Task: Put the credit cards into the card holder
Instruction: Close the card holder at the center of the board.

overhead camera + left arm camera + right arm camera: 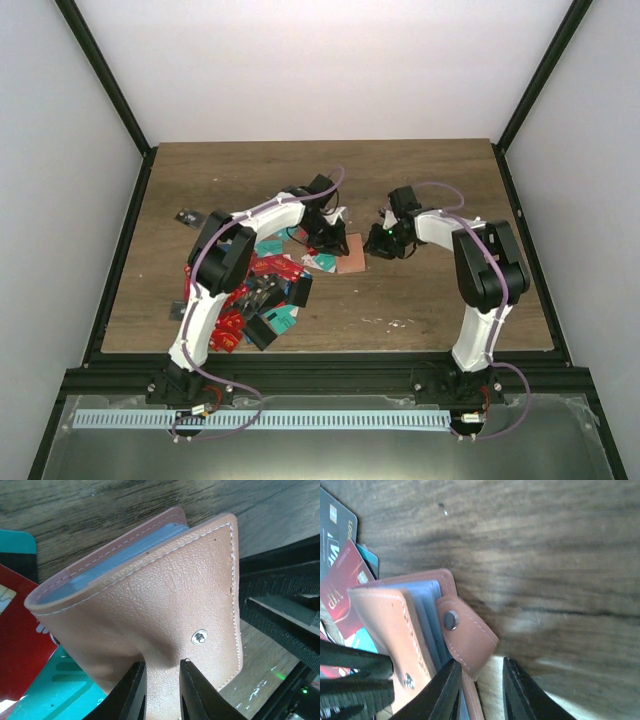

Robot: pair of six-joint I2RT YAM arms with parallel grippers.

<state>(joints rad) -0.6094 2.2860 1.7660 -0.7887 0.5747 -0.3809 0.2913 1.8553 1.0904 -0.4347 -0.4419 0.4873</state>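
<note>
Brown wood table (420, 180), credit cards (262, 300) heaped at left. Card holder (350, 253) mid-table between both arms, lying flat, cover folded over: left gripper (162, 695) fingertips on its cover, probably to hold it down. Right gripper (480, 695) narrow beside the snap tab (465, 630); can't tell if gripping.

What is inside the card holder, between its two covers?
Between the pink covers of the card holder, pale blue sleeves show at the opened edge. Whether any card sits in the sleeves cannot be seen, because the covers hide their insides.
</note>
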